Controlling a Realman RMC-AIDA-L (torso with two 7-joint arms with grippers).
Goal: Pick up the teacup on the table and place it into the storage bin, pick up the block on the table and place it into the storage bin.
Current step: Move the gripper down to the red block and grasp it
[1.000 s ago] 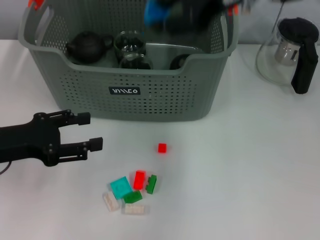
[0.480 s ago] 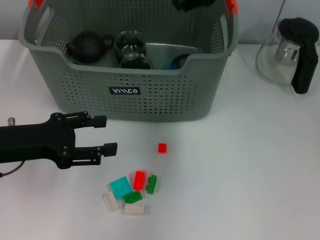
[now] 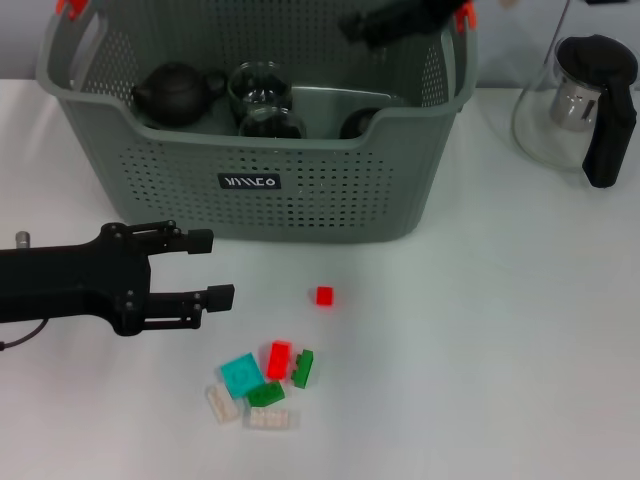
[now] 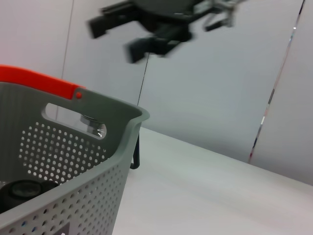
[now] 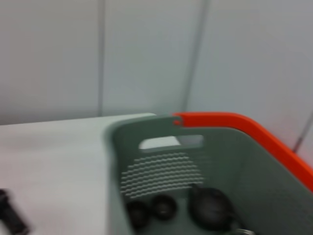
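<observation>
The grey-green storage bin (image 3: 300, 185) stands at the back of the table, also seen in the left wrist view (image 4: 73, 161) and the right wrist view (image 5: 171, 166). Inside it are a black teapot (image 3: 175, 92), glass cups (image 3: 258, 85) and a small dark teacup (image 3: 358, 123). A small red block (image 3: 324, 295) lies alone in front of the bin. My left gripper (image 3: 210, 267) hovers open, left of that block, holding nothing. My right gripper (image 3: 365, 25) hangs over the bin's far right corner, and in the left wrist view it (image 4: 117, 36) is open and empty.
A pile of blocks lies near the front: teal (image 3: 240, 375), red (image 3: 279, 359), green (image 3: 303, 368) and clear ones (image 3: 268, 419). A glass kettle with a black handle (image 3: 580, 100) stands at the back right. Orange clips (image 4: 39, 81) top the bin's handles.
My left gripper moved right toward the blocks, then stayed. My right gripper held something blue over the bin a second ago; now it is empty.
</observation>
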